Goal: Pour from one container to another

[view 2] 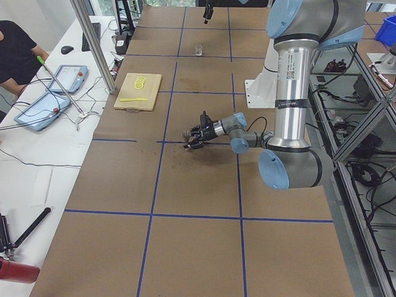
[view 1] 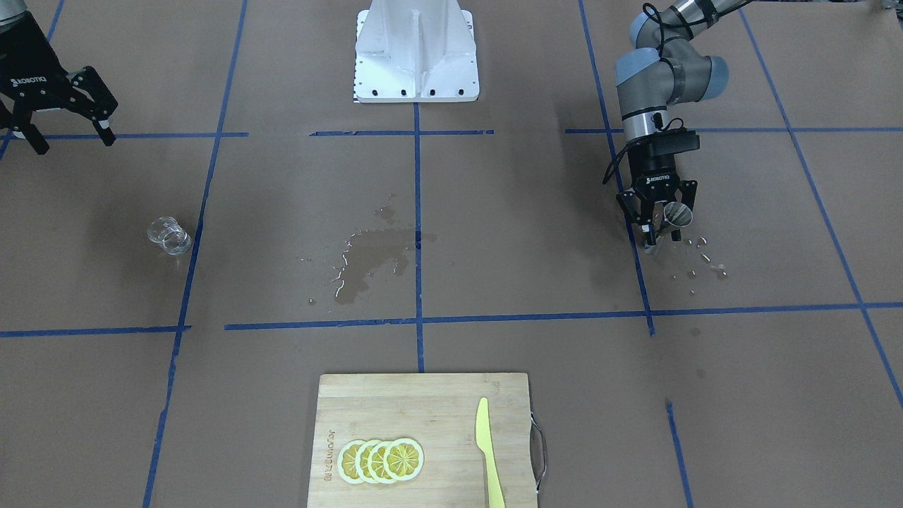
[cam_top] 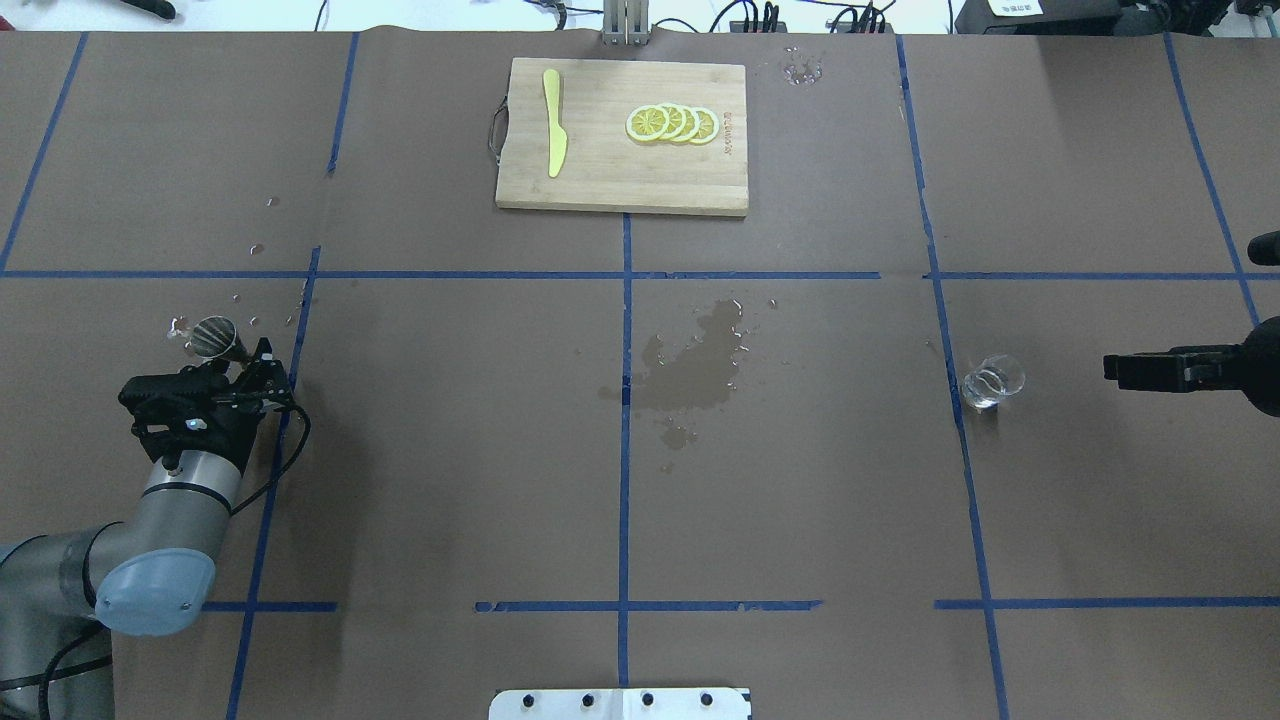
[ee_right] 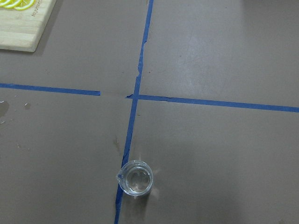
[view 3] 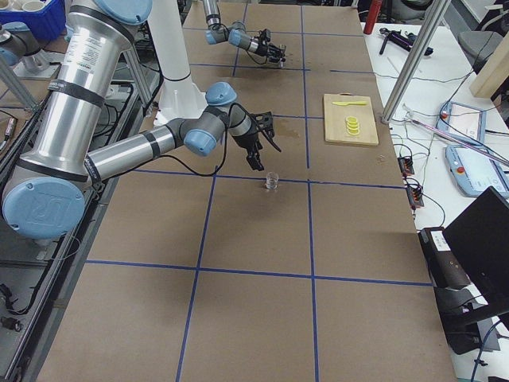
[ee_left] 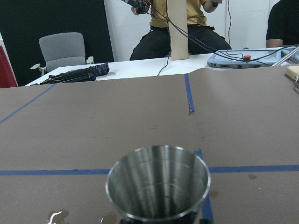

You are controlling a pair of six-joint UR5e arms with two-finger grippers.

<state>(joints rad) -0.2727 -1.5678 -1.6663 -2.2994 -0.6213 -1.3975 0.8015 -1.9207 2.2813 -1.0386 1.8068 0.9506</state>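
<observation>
The small clear glass cup (cam_top: 992, 381) stands upright on the brown table beside a blue tape line, also seen as the cup (view 1: 169, 236) and from above as the cup (ee_right: 135, 178). My right gripper (view 1: 70, 140) hovers open and empty, well apart from the cup; it shows as the right gripper (cam_top: 1120, 368) at the overhead view's right edge. My left gripper (view 1: 667, 229) is closing around the steel jigger (view 1: 679, 213), which stands on the table. The jigger (cam_top: 213, 338) shows its open mouth, and the jigger (ee_left: 158, 182) fills the lower left wrist view.
A wet spill (cam_top: 695, 365) darkens the table's middle, and droplets (view 1: 705, 261) lie near the jigger. A wooden cutting board (cam_top: 620, 170) with lemon slices (cam_top: 672, 123) and a yellow knife (cam_top: 554, 122) sits at the far edge. The robot's white base (view 1: 416, 53) stands at the near edge.
</observation>
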